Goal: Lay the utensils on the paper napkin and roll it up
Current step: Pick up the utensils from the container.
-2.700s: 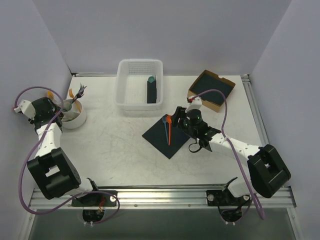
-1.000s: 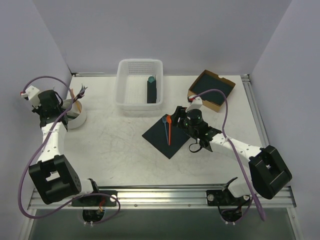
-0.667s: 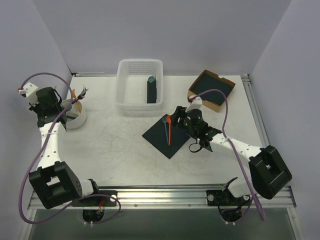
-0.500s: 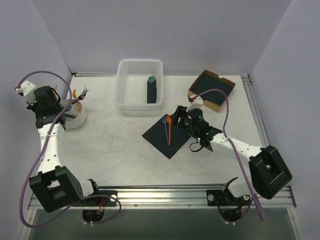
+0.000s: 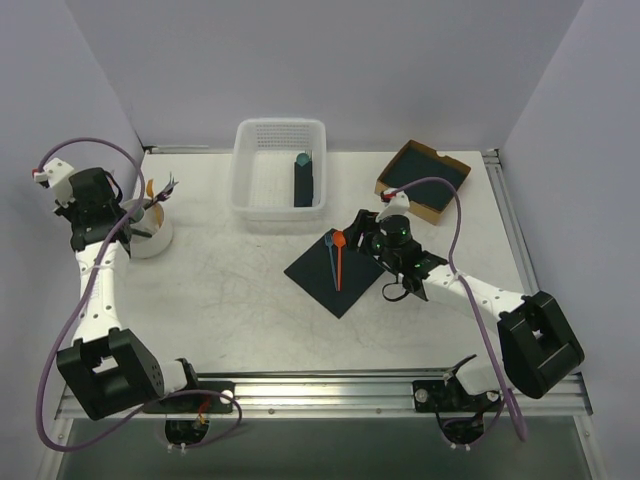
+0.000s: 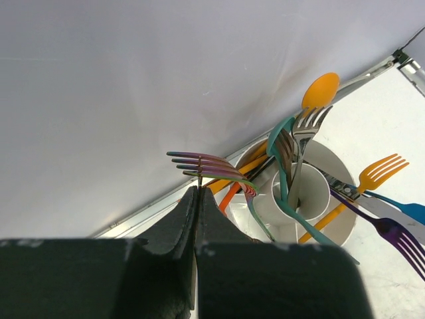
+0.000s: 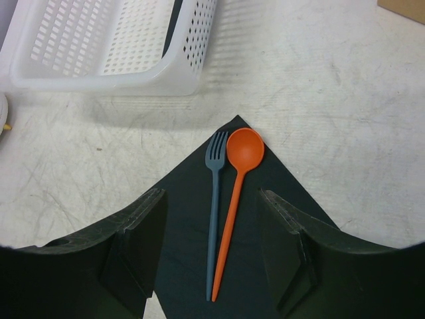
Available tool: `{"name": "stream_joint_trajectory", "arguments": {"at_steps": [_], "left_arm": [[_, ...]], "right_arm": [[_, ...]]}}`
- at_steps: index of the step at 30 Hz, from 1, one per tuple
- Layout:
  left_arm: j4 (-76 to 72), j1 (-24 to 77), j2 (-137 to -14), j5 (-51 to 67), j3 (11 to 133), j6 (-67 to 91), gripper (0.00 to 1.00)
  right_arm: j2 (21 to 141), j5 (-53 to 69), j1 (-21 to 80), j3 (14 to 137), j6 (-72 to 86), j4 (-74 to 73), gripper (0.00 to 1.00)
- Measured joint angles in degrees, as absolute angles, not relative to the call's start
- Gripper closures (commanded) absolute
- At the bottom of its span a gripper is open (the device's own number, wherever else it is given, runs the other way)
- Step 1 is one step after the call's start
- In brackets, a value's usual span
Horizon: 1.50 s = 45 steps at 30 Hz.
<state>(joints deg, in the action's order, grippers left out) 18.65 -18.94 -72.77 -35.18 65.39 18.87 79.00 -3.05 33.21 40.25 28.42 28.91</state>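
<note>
Two pieces of cutlery, an orange spoon (image 7: 231, 219) and a blue-grey fork (image 7: 213, 219), lie side by side on the dark paper napkin (image 7: 189, 226). Above them we see the right gripper (image 7: 211, 199) spread wide and empty. We see the left gripper (image 6: 198, 193) clenched on the tines of an iridescent fork (image 6: 206, 166).

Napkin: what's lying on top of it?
An orange spoon and a teal fork, side by side, heads toward the basket. The right gripper hides side corners of the napkin in its wrist view.
</note>
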Motion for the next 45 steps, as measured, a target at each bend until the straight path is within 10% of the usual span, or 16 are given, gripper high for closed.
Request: {"name": "stream_joint_trajectory", "arguments": {"at_steps": [45], "left_arm": [[29.89, -15.11, -82.96, -49.39, 74.11, 26.96, 0.98]], "right_arm": [[80.88, 1.32, 31.73, 40.27, 28.64, 29.87, 0.44]]}}
